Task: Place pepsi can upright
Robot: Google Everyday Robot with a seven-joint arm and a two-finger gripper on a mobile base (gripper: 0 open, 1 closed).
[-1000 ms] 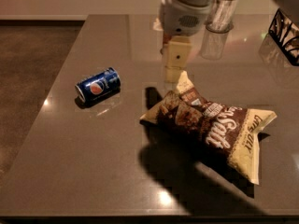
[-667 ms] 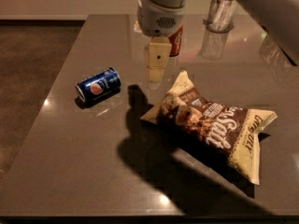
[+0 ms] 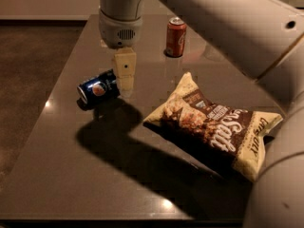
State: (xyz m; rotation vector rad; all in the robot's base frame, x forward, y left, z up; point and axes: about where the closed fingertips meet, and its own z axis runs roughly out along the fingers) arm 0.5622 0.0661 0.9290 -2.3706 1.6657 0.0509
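Gripper [image 3: 124, 72] I steered hung low over the surface [image 3: 71, 175], jaws' state I could not tell, pepsi can [image 3: 97, 88] lay on its side just left of the jaws, snack bag [image 3: 213, 127] to their right.

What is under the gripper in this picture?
The gripper hangs beside the pepsi can, which lies on its side on the table. Under it only tabletop and shadow show; the can's nearest end is partly covered by it.
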